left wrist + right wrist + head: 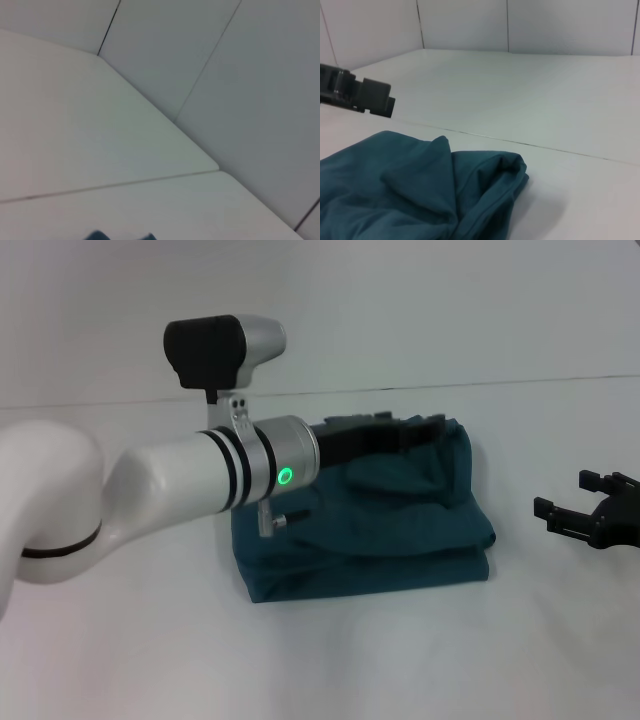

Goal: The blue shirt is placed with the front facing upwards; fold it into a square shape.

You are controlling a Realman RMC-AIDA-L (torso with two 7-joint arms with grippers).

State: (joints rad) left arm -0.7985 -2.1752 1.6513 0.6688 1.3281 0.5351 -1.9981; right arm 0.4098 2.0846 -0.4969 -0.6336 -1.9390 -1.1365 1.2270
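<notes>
The blue shirt (400,520) lies as a thick folded bundle in the middle of the white table, with several layers stacked and its top rumpled. No lettering shows. My left arm reaches across from the left, and my left gripper (400,432) hovers over the bundle's far edge, close to the cloth. From the right wrist view the shirt (415,190) fills the near corner, with the left gripper (362,94) just above it. A sliver of shirt (97,235) shows in the left wrist view. My right gripper (566,494) rests open, to the right of the shirt and apart from it.
The white table (150,660) stretches around the bundle, with a seam line (545,147) running across it beyond the shirt. White wall panels (560,25) stand behind the table's far edge.
</notes>
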